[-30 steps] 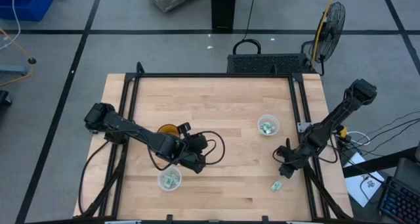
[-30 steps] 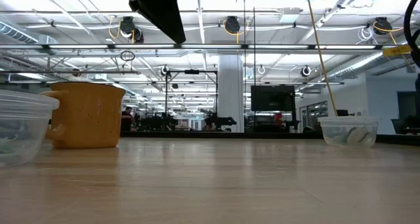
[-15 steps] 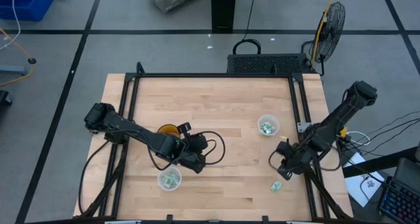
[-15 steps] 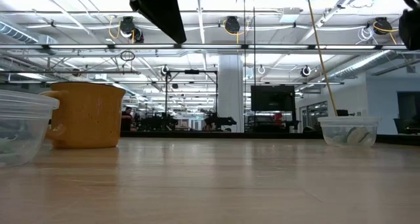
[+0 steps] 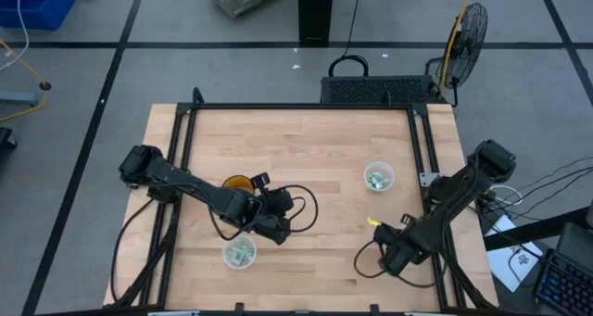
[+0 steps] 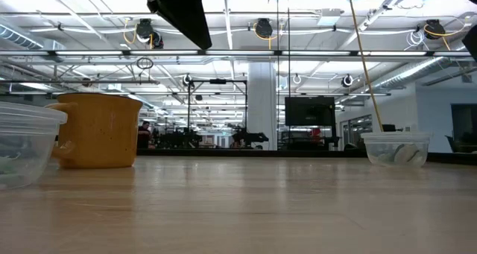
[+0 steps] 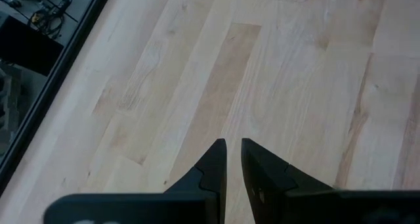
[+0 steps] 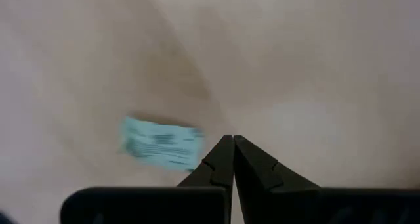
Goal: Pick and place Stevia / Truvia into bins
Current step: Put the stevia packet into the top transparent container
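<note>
One pale green packet (image 8: 159,142) lies flat on the wooden table (image 5: 315,149) near its front right edge, just beside the right gripper (image 8: 233,152), whose fingers are clenched with nothing between them. The left gripper (image 7: 233,155), nearly closed and empty, waits near the front-left bin (image 5: 239,253).

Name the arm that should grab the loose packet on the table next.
Right. Its claw is beside the pale green paper packet lying on the wooden table. The left claw has only bare wood below it.

Bright, even overhead strip lights — right wrist view blurred, soft shadows.
</note>
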